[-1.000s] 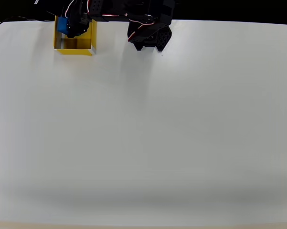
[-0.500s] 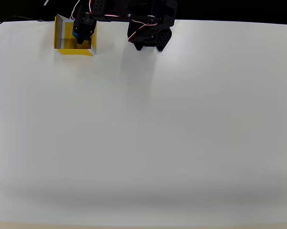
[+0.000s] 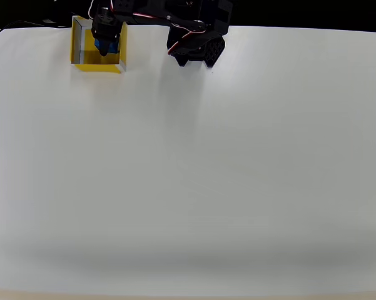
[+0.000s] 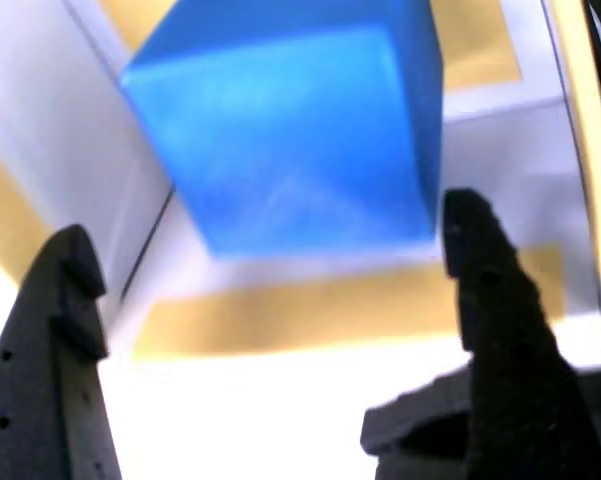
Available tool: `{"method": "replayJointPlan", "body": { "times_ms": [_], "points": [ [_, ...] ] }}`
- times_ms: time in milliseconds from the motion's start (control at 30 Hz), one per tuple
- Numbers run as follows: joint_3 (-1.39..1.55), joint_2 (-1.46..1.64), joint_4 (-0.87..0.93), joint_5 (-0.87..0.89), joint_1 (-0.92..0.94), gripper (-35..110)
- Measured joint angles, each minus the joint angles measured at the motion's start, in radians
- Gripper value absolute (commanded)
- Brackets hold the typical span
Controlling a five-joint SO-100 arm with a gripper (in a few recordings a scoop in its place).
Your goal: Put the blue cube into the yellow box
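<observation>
The yellow box (image 3: 99, 66) stands at the table's far left corner in the overhead view. The blue cube (image 3: 106, 45) lies inside it, toward its right wall, partly hidden under my black gripper (image 3: 106, 34). In the wrist view the blue cube (image 4: 290, 130) looms large and tilted on the yellow box's floor (image 4: 320, 310), just past the fingertips. My gripper (image 4: 265, 225) is open there: the left finger (image 4: 50, 340) stands clear of the cube, while the right finger (image 4: 490, 290) is close by its lower right corner.
The arm's black base (image 3: 197, 47) sits at the back edge, right of the box. White table (image 3: 188, 175) stretches wide toward the front and right. A dark strip runs beyond the back edge.
The gripper carried the cube from the box's left wall rightward over the box, then drew back a little. The cube now shows inside the box.
</observation>
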Motion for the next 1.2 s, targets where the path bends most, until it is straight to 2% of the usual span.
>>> {"method": "replayJointPlan", "body": {
  "times_ms": [233,567,867,1067,1200],
  "points": [
    [-0.167,0.000,0.189,-0.071,-0.002,35],
    [-0.278,0.087,0.235,-0.100,-0.066,31],
    [-0.287,0.250,0.238,-0.014,-0.410,18],
    [-0.287,0.279,0.238,-0.032,-0.684,1],
    [-0.287,0.285,0.238,-0.032,-0.862,0]
  ]
}}
